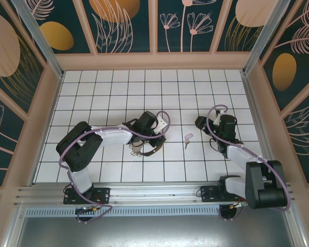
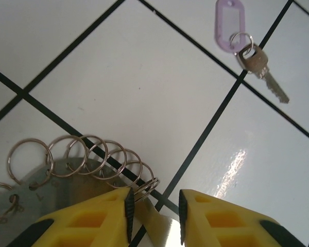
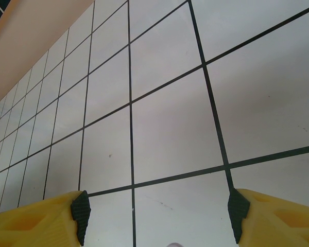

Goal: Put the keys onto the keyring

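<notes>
From where I stand, a white tiled surface [image 1: 144, 87] with a thin black grid lies in the middle of the top view. Around it rise walls [image 1: 121, 25] of dark teal panels painted with pale pink flowers, feathery leaves and orange-gold discs, set in a pinkish-beige frame [image 1: 154, 60]. Silvery metal posts [image 1: 38, 38] slant down at upper left and upper right. Along the bottom run aluminium rails [image 1: 154, 193], then a perforated strip [image 1: 159, 211] and a grey metal sheet [image 1: 144, 231]. In the left wrist view, a soft glare [image 2: 234, 164] sits on the glossy tiles at lower right.
</notes>
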`<act>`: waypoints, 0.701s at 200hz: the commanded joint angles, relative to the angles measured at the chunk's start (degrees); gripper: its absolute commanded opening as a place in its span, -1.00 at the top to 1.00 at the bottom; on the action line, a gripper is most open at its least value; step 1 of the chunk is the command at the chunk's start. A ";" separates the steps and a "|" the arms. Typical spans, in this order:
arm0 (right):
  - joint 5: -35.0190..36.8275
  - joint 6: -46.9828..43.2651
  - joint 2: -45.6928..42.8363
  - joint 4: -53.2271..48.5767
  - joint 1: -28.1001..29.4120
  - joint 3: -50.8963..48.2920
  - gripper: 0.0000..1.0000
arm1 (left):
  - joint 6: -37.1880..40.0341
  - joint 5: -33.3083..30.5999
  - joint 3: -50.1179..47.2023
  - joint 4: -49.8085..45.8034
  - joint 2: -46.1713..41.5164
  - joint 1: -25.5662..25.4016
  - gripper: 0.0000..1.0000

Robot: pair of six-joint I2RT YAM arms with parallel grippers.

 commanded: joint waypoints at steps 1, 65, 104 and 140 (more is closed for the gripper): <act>-0.79 0.54 0.23 1.71 0.04 -0.58 -0.46 | 1.58 0.42 -0.47 0.52 1.44 -0.17 0.40; -0.96 0.26 0.22 1.71 -0.42 -1.09 -0.46 | 1.86 -0.01 0.34 0.44 2.67 -0.12 0.43; -1.13 0.25 0.40 1.93 -0.58 -1.31 -0.46 | 1.46 -0.01 0.14 0.78 2.19 -0.15 0.49; -1.49 0.39 0.40 1.85 -0.60 -1.36 -0.45 | 0.85 0.64 -0.59 2.08 1.35 -0.20 0.57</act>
